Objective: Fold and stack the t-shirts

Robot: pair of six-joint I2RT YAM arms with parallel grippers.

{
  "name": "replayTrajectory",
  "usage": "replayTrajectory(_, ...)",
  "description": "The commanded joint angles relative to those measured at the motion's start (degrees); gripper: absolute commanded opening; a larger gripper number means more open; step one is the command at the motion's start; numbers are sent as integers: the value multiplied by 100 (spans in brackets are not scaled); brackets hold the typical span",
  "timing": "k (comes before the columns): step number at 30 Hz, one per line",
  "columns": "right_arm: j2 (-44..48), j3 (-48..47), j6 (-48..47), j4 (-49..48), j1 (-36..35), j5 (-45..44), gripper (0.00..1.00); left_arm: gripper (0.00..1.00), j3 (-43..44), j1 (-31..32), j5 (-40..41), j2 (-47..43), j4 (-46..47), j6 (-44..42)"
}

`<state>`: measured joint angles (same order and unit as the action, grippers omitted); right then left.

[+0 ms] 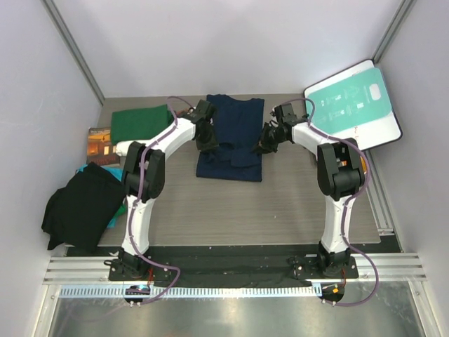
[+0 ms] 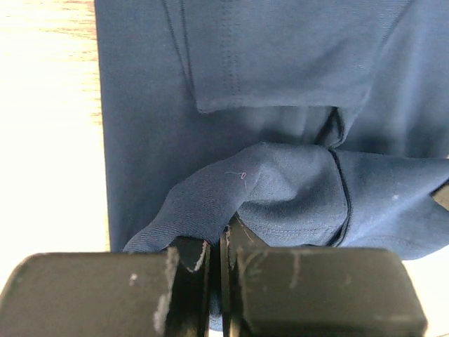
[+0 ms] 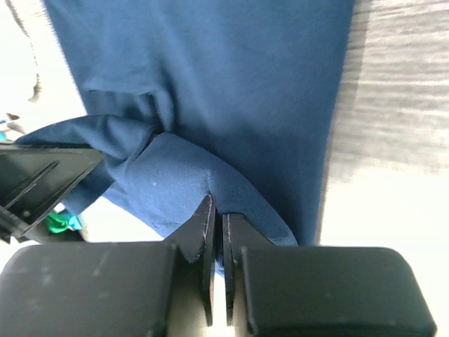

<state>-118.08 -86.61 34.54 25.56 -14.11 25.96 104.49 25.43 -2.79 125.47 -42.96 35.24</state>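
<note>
A navy blue t-shirt (image 1: pixel 235 133) lies folded narrow at the back middle of the table. My left gripper (image 1: pixel 208 144) is shut on its left edge and my right gripper (image 1: pixel 264 145) is shut on its right edge, both lifting the cloth a little. In the left wrist view the navy cloth (image 2: pixel 280 189) bunches over the closed left gripper (image 2: pixel 219 249). In the right wrist view the navy cloth (image 3: pixel 182 175) drapes over the closed right gripper (image 3: pixel 217 221). A dark green t-shirt (image 1: pixel 140 123) lies folded at the back left. A cream-white shirt shows in part under it.
A teal-and-white board (image 1: pixel 354 104) leans at the back right. A small brown-orange book (image 1: pixel 102 145) lies at the left. A black cloth (image 1: pixel 81 207) is heaped at the left edge over something teal (image 1: pixel 118 214). Grey walls close the table in.
</note>
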Motion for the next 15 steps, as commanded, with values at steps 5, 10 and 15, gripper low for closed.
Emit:
replayTrajectory(5,-197,179,219,-877,40,234,31,14,186,-117,156,293,-55,-158)
replayTrajectory(10,-303,294,377,-1211,57,586,36,19,169,-179,77,329,-46,-220)
replayTrajectory(15,-496,477,1053,-1685,233,1130,25,11,46,-293,-11,206,68,-229)
